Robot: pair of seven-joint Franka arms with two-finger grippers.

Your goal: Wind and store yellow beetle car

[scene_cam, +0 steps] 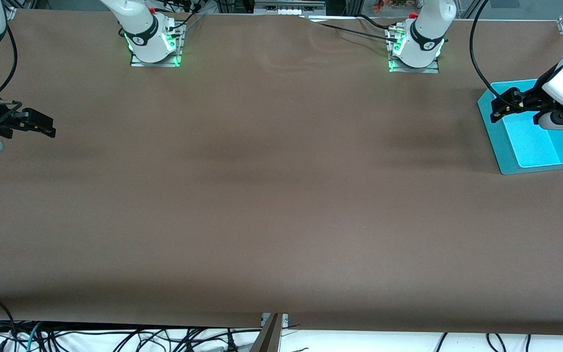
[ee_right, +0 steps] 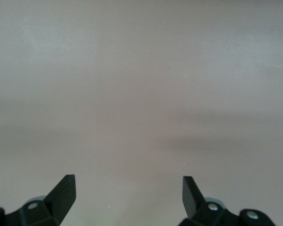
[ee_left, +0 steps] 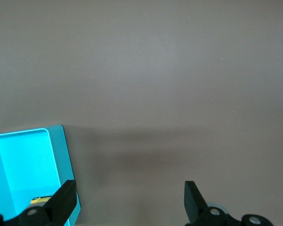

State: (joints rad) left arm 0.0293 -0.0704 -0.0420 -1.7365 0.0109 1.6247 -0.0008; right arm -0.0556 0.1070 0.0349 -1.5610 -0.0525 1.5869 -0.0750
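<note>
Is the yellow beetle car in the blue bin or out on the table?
In: the left wrist view shows the yellow beetle car on the blue bin floor.

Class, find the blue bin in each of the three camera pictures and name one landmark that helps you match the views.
Front view: the blue bin sits at the left arm's end of the table, under the left end effector.
Left wrist view: a corner of it shows at the picture's lower edge, by that end effector.
Right wrist view: not in it.
Shared landmark: the brown table, in every view.
</note>
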